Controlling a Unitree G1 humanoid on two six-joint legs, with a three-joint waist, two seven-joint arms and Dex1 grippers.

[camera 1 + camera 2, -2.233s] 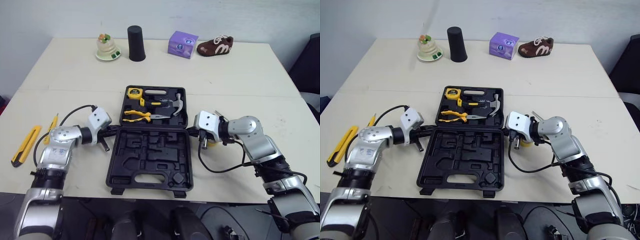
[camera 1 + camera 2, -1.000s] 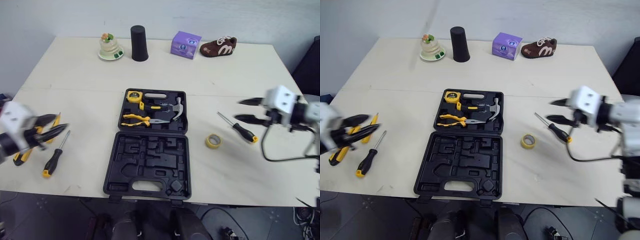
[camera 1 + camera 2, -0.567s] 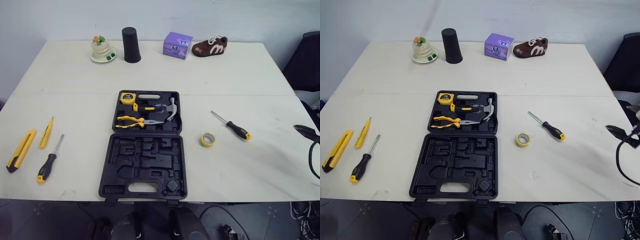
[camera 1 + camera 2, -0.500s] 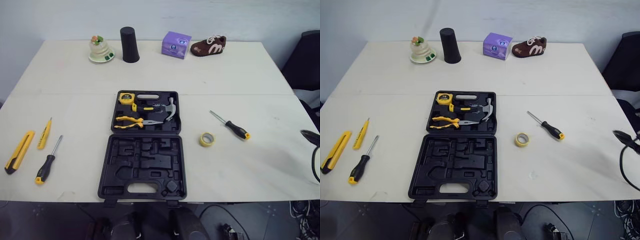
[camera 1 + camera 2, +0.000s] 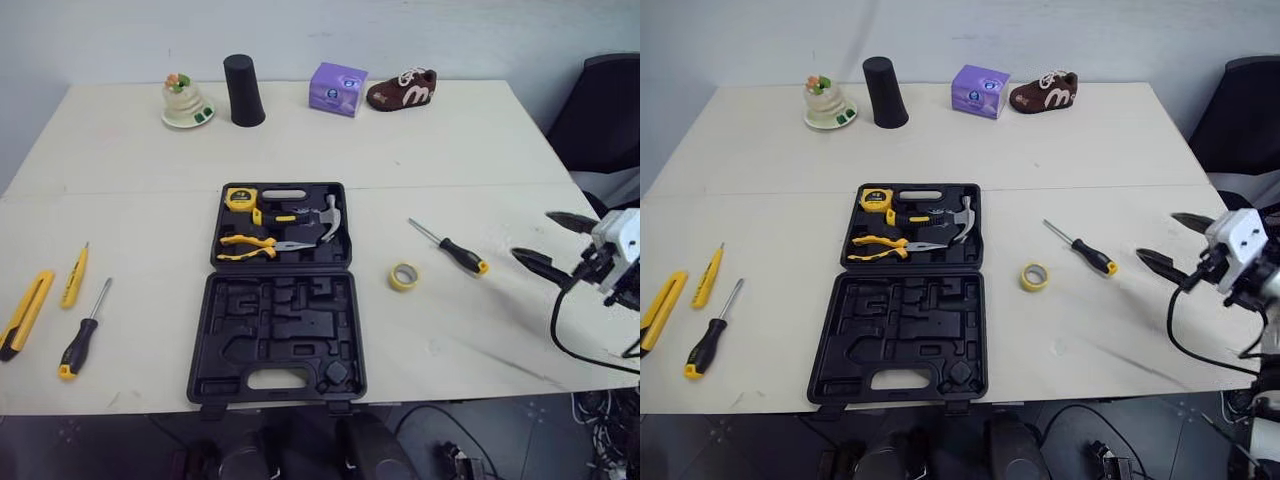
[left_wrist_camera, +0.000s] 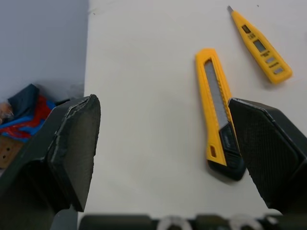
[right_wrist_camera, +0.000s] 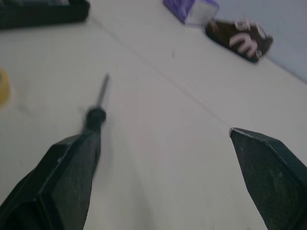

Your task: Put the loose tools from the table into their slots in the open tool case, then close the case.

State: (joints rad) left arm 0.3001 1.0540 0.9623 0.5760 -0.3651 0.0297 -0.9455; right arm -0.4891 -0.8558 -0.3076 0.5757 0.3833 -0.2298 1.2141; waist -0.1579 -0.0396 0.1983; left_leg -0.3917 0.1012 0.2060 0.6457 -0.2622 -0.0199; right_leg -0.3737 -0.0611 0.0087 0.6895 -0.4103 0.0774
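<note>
Nearest, the left claw hangs spread wide and empty above the counter by its left edge. The yellow utility knife lies on the surface beyond its fingers, and the yellow tester pen just past that. In the head views the knife lies at the counter's left edge near the front, with the tester pen beside it a little farther back. The left screwdriver, black-handled with a yellow butt, lies just right of the two; none of them touch.

The open tool case sits flat at the middle of the counter. Its near half, the one with the carry handle, shows empty moulded slots.

To the right, the right claw hovers over the counter's right edge, its two fingers apart with nothing between them. The tips point inward toward the right screwdriver, which lies loose and well clear of it. A roll of yellow tape lies between that screwdriver and the case, touching neither.

The case's far half holds yellow-handled pliers, a hammer and a tape measure.

Along the far edge stand a figurine on a dish, a black cup, a purple box and a brown shoe.
</note>
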